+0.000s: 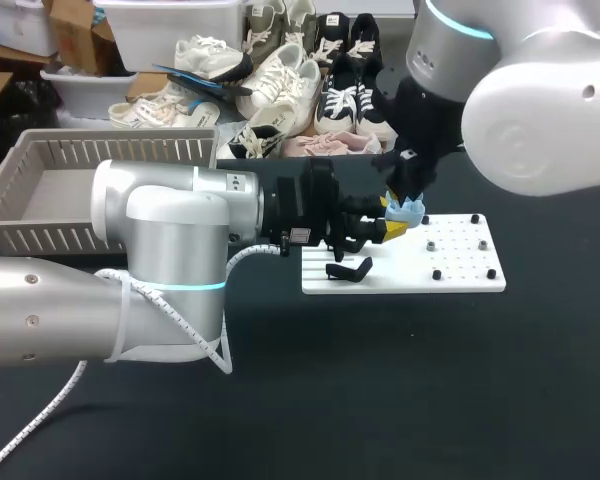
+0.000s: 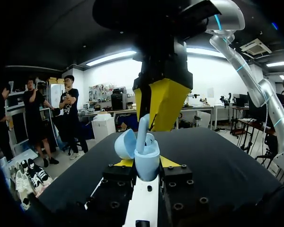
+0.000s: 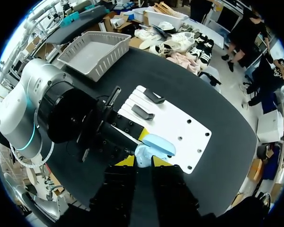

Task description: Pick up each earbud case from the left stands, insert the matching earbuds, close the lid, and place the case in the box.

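Our left gripper (image 2: pixel 143 163) clamps open light-blue earbud case (image 1: pixel 409 212), just right of head-view centre, by white board (image 1: pixel 462 264). Our right gripper (image 2: pixel 155 125) pinches earbud (image 2: pixel 142 126) at case mouth.

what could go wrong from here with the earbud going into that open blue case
The light blue earbud, pinched by the right gripper, stands only partly inside the light blue open-lidded case; it could jam or miss its socket. The left gripper clamps just the case's lower body, so downward pressure might slip it.
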Robot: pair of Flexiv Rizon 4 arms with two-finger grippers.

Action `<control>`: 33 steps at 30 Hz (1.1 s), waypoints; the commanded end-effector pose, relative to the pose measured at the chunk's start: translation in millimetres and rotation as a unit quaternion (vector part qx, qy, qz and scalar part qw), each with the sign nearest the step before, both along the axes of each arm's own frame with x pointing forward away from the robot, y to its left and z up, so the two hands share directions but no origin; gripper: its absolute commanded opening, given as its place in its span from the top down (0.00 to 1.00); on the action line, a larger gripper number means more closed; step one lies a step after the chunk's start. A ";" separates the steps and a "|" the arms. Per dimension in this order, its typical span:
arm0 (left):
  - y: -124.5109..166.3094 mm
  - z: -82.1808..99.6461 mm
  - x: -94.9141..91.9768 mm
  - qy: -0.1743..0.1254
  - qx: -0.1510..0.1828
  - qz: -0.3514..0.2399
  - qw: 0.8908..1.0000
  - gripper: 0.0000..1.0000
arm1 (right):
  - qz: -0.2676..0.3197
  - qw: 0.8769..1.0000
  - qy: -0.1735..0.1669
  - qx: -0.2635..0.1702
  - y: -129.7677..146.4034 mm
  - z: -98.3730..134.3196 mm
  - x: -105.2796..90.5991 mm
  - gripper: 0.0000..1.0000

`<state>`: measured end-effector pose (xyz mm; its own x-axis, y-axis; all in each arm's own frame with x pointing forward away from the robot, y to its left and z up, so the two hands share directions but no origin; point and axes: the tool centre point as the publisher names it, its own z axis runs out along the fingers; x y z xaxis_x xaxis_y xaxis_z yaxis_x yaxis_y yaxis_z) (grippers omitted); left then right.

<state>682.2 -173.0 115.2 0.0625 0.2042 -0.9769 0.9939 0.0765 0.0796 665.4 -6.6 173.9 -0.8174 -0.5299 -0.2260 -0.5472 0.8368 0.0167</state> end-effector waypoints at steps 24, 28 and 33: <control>0.2 -0.4 -0.3 -0.001 -0.001 0.001 1.000 1.00 | -0.004 1.000 -0.004 -0.005 -1.2 2.8 -3.0 1.00; 0.2 -0.4 -0.3 -0.001 -0.001 0.001 1.000 1.00 | -0.005 1.000 -0.001 -0.005 -0.9 0.9 -3.3 1.00; 0.2 -0.4 -0.3 -0.001 -0.001 0.001 1.000 1.00 | -0.006 1.000 0.000 -0.005 -1.0 -0.4 -3.7 1.00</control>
